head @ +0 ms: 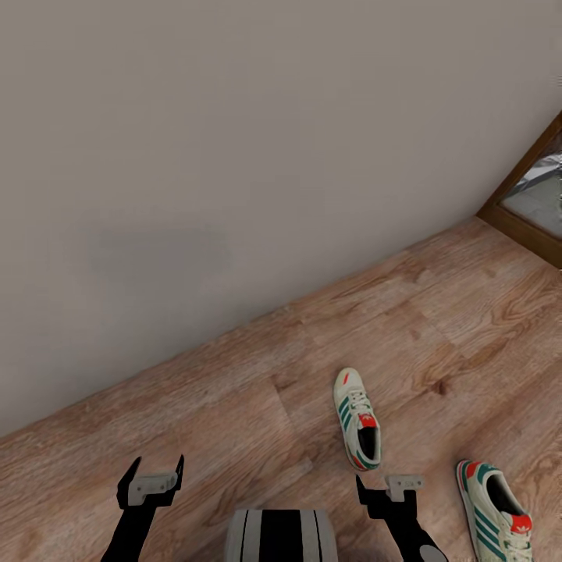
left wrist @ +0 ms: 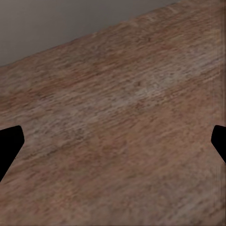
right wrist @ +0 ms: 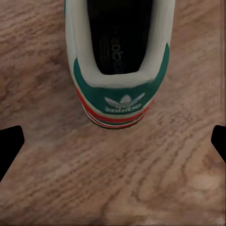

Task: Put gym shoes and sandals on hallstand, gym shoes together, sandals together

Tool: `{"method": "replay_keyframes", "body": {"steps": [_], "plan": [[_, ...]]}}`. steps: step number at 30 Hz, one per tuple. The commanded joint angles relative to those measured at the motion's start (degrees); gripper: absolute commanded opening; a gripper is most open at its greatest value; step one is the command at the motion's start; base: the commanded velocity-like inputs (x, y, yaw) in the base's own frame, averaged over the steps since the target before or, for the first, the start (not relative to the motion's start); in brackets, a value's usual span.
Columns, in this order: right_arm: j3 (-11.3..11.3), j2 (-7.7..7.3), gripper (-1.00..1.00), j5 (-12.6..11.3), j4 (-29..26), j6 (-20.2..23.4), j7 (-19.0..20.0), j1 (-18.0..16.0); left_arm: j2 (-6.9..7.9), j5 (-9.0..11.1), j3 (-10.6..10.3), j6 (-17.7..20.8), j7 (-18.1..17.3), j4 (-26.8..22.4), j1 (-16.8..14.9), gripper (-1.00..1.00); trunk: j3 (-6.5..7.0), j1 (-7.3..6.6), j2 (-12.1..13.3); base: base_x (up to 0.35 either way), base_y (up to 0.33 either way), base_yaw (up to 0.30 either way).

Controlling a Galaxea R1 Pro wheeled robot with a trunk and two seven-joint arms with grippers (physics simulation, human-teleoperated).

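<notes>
Your right gripper, fingers spread and empty, hovers just behind the heel of the nearer sneaker, whose length runs straight away from it toward the wall. Your left gripper, also open, hangs over bare floor, farther off. The second sneaker lies to the right.
</notes>
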Motion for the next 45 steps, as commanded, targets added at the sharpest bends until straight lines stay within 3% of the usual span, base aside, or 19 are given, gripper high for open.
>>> {"method": "replay_keyframes", "body": {"steps": [1, 18, 45], "plan": [[-0.05, 0.01, 1.00, 0.00, 0.04, -0.16, 0.09, -0.02, 0.00, -0.01, 0.02, -0.16, -0.01, 0.02, -0.01, 1.00, -0.10, -0.01, -0.01, 0.000, 0.000, -0.162], [-0.05, 0.01, 1.00, 0.00, 0.04, -0.17, 0.09, -0.02, 0.00, -0.01, 0.11, -0.16, 0.07, 0.09, -0.01, 1.00, -0.33, -0.01, -0.01, 0.111, 0.000, -0.032], [-0.05, -0.08, 1.00, -0.01, 0.04, -0.17, 0.09, -0.02, -0.01, -0.01, 0.10, -0.16, 0.00, 0.02, -0.01, 1.00, -0.55, 0.02, -0.02, 0.006, 0.000, 0.000]]}}
